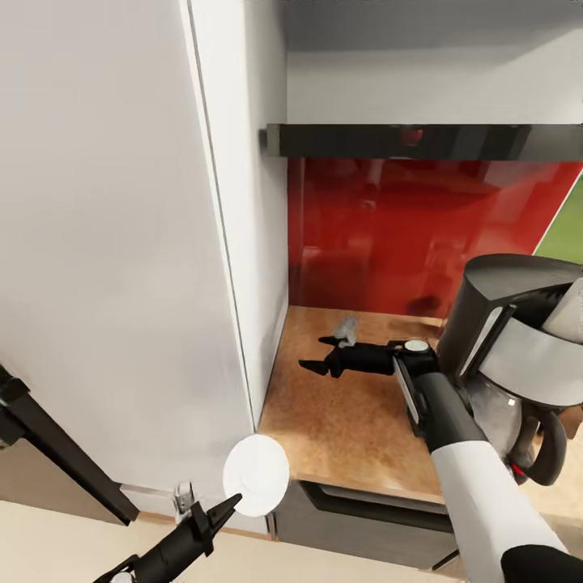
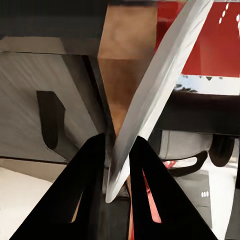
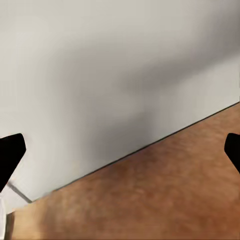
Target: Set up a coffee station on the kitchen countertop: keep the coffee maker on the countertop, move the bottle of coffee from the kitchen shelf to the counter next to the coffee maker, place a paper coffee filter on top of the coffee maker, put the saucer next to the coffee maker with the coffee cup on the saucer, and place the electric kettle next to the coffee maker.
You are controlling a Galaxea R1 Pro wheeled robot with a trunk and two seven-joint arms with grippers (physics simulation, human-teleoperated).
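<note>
My left gripper is shut on the rim of the white saucer, held up in front of the counter's left corner. In the left wrist view the saucer runs edge-on between the black fingers. My right gripper hovers open low over the kitchen countertop, pointing at the cabinet side, with nothing between its fingertips. The coffee maker stands at the right on the counter, a white paper coffee filter sticking out of its top. The black kitchen shelf hangs above.
A tall white cabinet walls off the counter's left end. A red backsplash closes the back. A small pale greyish thing lies just behind the right gripper; I cannot tell what it is. Grey cabinet fronts sit below the counter.
</note>
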